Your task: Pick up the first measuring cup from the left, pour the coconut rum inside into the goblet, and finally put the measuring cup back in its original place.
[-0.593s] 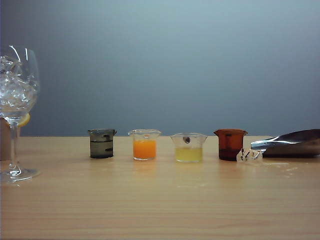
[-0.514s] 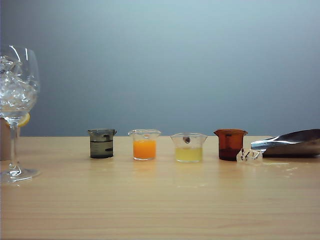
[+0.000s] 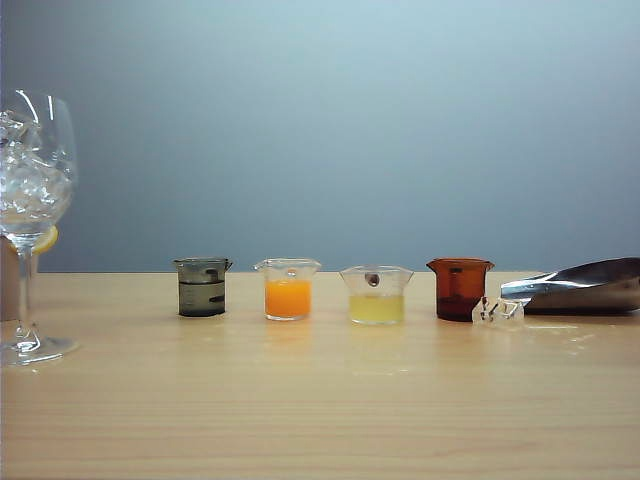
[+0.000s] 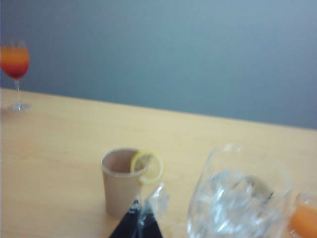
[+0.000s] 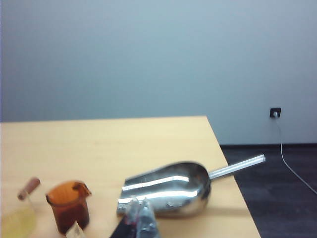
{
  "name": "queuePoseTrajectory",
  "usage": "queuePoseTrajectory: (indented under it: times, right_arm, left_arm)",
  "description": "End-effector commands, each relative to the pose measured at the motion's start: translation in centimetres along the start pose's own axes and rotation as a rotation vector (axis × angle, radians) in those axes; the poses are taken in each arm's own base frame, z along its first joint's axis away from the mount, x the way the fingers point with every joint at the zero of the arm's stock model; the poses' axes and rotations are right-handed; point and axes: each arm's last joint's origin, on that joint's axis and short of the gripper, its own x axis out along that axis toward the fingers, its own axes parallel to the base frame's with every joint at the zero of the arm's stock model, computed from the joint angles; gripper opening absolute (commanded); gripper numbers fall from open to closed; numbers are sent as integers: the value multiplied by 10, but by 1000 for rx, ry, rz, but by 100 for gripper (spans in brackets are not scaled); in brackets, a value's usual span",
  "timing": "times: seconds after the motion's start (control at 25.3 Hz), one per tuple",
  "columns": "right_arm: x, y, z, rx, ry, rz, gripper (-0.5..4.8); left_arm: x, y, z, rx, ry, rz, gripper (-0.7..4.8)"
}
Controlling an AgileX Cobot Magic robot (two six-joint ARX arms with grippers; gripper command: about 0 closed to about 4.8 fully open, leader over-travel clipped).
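The goblet is cut by the exterior view's left edge; in the left wrist view its bowl is blurred and cut at the bottom. A paper cup shows only as a sliver behind its stem in the exterior view, but plainly in the left wrist view. The left gripper and right gripper are mere tips at the bottom edges, the left too blurred to judge. The scoop runs off right.

A pale wooden table stands before a plain blue-grey wall — dark floor beyond, a wall socket low down.
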Motion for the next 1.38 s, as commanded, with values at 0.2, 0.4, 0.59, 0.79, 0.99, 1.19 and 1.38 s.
queuePoseTrajectory:
  times: [0.2,0.4,0.59,0.79,0.99,1.19,1.38]
  right_arm:
    - [0,3,54,0,-75,4,-2]
    - [25,6,90,-4,-118,67,-2]
    - [58,14,109,1,-147,139,-3]
    - [81,51,106,9,-124,240,-3]
    - [83,125,81,74,-26,324,-2]
    - [84,175,57,120,-25,469,-2]
    - [90,213,29,102,50,508,-2]
  left_arm:
    - [-14,-5,75,-6,12,-1,-4]
    - [-6,-13,117,-18,63,-126,-4]
    - [-2,-16,128,-143,86,-192,-4]
    - [-3,-17,130,-133,121,-202,-4]
    - [-1,-16,129,-121,149,-195,-4]
    - [12,-18,139,-49,199,-178,-4]
    - [20,-18,143,-35,211,-173,-4]
